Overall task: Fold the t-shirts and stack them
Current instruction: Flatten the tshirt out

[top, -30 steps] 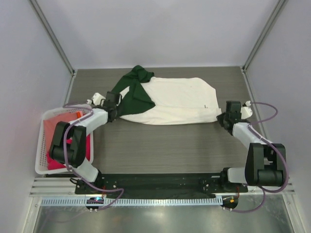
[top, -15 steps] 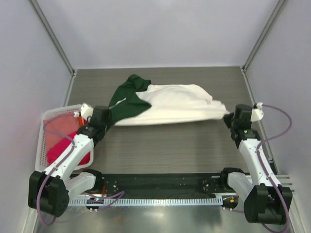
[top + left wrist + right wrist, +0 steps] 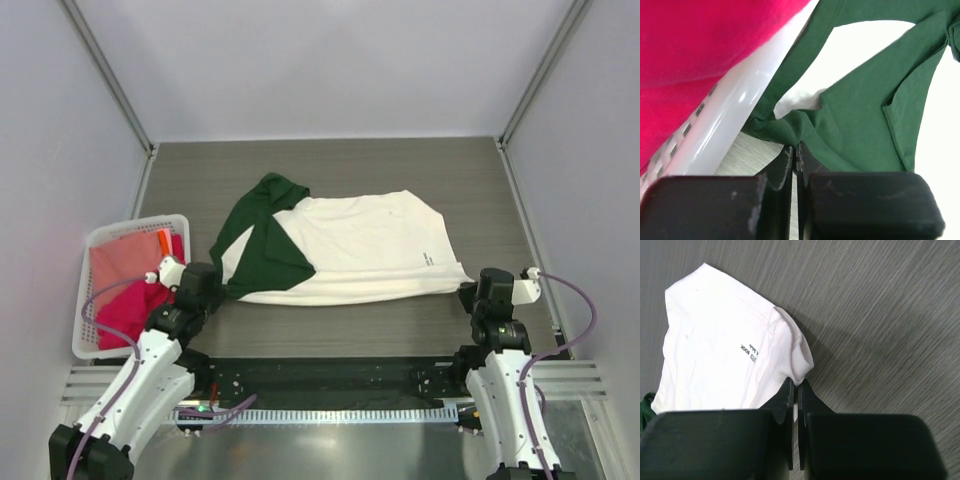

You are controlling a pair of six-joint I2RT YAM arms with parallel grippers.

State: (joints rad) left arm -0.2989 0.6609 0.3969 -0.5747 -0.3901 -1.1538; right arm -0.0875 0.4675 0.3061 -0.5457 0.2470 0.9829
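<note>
With the left gripper (image 3: 796, 150), pinches a bunched fold of the dark green cloth (image 3: 860, 120) — jaws closed on it with barely a slit between, just beside the rim of the white plastic lattice basket (image 3: 735, 115). With the right gripper (image 3: 795, 386), clamps the near right corner of the cream soft-cloth t-shirt (image 3: 715, 340), jaws likewise pressed together on the hem. Near that corner, small black lettering (image 3: 751, 351): reads "BOOK", with a smaller line alongside too fine to make out. Lies spread fairly flat across the middle of the grey wood-grain table (image 3: 350, 330), cream body to the right, green part draped over its left end and touching it. In the basket, at the table's left edge: a magenta t-shirt (image 3: 115, 315) and a salmon-pink one (image 3: 120, 262) — heaped, unfolded.
</note>
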